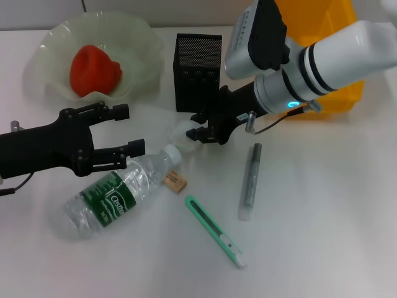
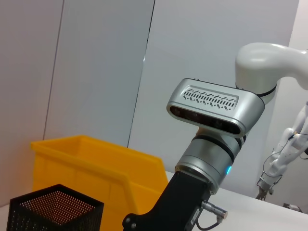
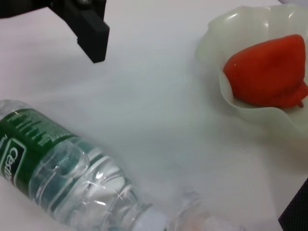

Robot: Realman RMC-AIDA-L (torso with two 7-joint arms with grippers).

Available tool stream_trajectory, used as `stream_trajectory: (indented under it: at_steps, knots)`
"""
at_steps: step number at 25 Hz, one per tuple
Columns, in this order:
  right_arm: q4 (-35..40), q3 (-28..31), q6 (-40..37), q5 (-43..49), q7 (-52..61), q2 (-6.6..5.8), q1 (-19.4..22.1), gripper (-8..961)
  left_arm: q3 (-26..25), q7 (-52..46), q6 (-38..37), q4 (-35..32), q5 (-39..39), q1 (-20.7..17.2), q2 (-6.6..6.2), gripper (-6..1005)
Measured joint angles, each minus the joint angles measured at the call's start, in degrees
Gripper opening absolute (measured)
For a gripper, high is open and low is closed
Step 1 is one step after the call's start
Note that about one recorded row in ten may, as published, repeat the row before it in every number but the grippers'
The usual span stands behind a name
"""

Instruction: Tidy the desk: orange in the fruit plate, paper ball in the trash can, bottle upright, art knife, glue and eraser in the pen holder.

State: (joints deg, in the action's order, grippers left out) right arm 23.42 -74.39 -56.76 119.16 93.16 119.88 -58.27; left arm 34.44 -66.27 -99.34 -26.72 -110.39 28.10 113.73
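A clear water bottle (image 1: 118, 194) with a green label lies on its side at the front left; its cap end (image 3: 153, 222) points toward the middle. My left gripper (image 1: 127, 130) hovers open just behind the bottle, nothing between its fingers (image 1: 135, 148). My right gripper (image 1: 197, 128) sits low in front of the black mesh pen holder (image 1: 198, 71), closed on a pale crumpled paper ball (image 1: 178, 132). The orange (image 1: 93, 69) rests in the pale fruit plate (image 1: 139, 37). An eraser (image 1: 175, 181), a green art knife (image 1: 214, 231) and a grey glue stick (image 1: 250, 180) lie on the table.
The yellow trash can (image 1: 338, 99) stands at the back right behind my right arm, beside the pen holder (image 2: 55, 211). The bottle's neck, the eraser and the paper ball crowd together near the middle of the white table.
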Motion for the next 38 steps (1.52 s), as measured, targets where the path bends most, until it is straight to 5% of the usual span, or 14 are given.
stream_trajectory:
  at_steps: [13, 24, 33, 38]
  knots:
    - [9.8, 0.6, -5.0, -0.6, 1.8, -0.43, 6.2, 287, -0.8, 0.1, 0.0, 0.0, 0.0, -0.6, 0.00, 846]
    - [26.3, 2.0, -12.4, -12.4, -2.2, -0.73, 21.4, 285, -1.5, 0.1, 0.1, 0.0, 0.1, -0.7, 0.00, 846]
    - [23.6, 17.1, -23.9, -32.1, -16.3, -0.71, 31.8, 286, -1.5, 0.2, 0.2, 0.0, 0.1, -0.8, 0.00, 846]
    - [20.0, 22.1, -23.9, -36.4, -22.0, -0.65, 33.2, 286, -1.9, -0.5, 0.3, 0.1, 0.1, -0.6, 0.00, 845]
